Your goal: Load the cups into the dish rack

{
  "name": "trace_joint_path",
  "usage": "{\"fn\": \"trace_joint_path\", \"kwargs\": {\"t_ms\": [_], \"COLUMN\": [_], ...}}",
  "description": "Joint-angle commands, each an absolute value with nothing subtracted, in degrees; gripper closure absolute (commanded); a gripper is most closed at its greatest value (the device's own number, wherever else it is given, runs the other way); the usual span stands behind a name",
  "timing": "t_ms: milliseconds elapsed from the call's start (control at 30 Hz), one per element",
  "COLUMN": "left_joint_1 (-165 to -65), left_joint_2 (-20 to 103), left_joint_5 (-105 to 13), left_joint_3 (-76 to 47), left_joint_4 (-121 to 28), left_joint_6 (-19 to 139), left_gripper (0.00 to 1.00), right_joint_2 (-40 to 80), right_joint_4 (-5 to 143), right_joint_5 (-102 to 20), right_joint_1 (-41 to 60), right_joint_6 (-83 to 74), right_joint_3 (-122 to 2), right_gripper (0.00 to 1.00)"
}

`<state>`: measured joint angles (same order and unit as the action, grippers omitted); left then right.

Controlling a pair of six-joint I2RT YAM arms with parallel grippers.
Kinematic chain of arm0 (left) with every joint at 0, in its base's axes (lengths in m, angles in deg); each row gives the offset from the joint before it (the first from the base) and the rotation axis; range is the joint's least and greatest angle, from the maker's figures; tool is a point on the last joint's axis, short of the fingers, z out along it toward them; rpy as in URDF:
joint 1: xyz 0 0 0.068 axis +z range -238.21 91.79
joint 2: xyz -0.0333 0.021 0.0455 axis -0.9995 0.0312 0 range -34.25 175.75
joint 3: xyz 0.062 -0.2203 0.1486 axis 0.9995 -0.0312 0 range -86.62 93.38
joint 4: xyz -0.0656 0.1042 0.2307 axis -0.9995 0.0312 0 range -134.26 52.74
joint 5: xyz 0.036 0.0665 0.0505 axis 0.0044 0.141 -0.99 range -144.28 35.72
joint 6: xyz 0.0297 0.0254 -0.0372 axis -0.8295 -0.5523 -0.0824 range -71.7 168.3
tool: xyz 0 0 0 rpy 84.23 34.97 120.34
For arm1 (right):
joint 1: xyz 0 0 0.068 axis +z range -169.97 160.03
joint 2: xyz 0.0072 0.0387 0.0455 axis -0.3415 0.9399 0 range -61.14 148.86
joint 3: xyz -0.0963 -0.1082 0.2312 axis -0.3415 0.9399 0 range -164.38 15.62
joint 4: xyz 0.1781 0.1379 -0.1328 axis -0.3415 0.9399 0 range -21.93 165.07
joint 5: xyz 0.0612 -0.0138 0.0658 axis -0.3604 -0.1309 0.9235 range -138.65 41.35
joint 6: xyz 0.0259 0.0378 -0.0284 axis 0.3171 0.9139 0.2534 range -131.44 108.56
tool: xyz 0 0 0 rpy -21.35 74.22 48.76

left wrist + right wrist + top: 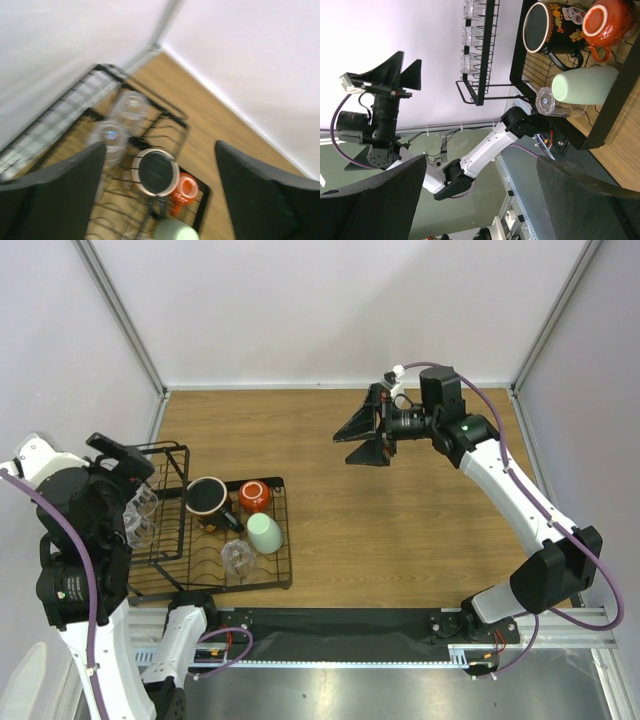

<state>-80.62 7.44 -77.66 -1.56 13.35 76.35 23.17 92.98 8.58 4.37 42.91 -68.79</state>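
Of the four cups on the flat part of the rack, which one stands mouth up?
The dark mug with the pale rim: its black inside shows. The orange cup, mint cup and clear tumbler show their bottoms instead.

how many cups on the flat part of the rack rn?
4: black mug at back left, orange cup beside it, green cup nearer, clear glass at the near edge. Glasses in the basket not counted; some may be hidden.
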Motion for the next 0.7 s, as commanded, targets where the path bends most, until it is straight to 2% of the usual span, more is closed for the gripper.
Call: {"fn": "trace_joint_path", "kwargs": {"t_ms": [0, 200, 433, 533, 667], "left_joint_1": [-80.21, -80.48, -86.53, -95.22, -113.2], "left_joint_2": [8.46, 8.29, 9.95, 11.62, 14.35], "left_joint_5": [-62.3, -48.33, -48.39, -54.07, -64.19], "left_joint_3": [-0.66, -4.52, -5.58, -6.02, -6.55], "left_joint_4": [8.13, 5.58, 3.56, 1.89, -0.48], "left_joint_6": [79.5, 84.15, 83.54, 84.94, 87.49], "left_gripper": [0.01, 0.0, 0.0, 0.0, 0.0], "right_joint_2": [20.25, 19.11, 14.98, 13.48, 11.81], "right_joint_4": [93.47, 101.81, 107.71, 109.46, 112.54], "right_joint_5": [8.13, 4.62, -3.03, -5.4, -10.49], "right_joint_1": [3.68, 2.89, 3.24, 3.59, 3.85], "right_joint_6": [42.27, 36.04, 30.66, 29.61, 26.71], "right_joint_3": [-68.06, -67.44, -61.47, -59.1, -56.47], "right_gripper": [0.0, 0.0, 0.0, 0.0, 0.0]}}
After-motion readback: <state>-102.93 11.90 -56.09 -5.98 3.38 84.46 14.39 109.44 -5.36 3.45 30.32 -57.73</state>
